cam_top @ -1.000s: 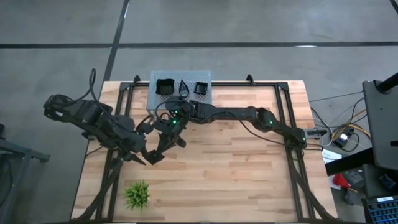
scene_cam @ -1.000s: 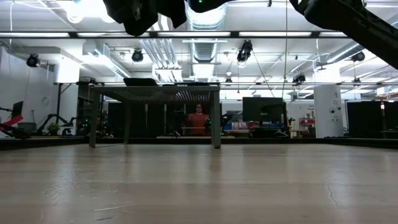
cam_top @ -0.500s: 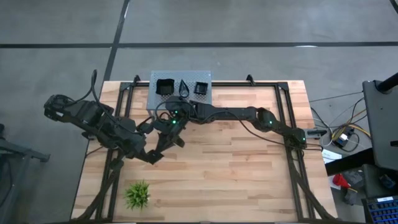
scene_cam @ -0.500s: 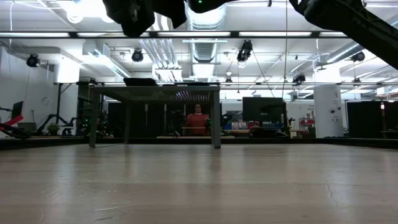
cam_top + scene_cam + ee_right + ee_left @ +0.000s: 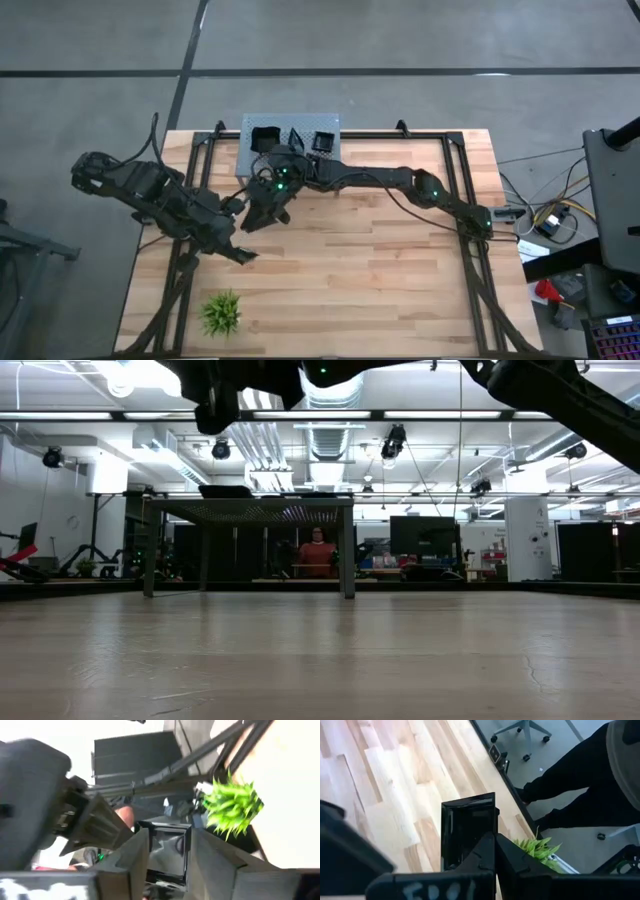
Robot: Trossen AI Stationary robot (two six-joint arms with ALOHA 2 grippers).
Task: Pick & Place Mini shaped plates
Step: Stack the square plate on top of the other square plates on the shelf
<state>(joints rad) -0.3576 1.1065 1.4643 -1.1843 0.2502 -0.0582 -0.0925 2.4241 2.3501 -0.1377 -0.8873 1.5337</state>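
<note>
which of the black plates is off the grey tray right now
The square plate pinched in the left hand, over the wood. The other three plates sit on the grey tray.

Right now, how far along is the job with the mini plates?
Possibly done: three black dishes, two square, one teardrop, sit on the grey tray at the far edge. In hand: the left gripper is shut on a square black plate above the table; the right gripper stands open, facing it. Left: setting this plate down.

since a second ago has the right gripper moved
Yes. In the high view the right gripper has pulled back toward the grey tray, away from the left gripper and green plant.
</note>
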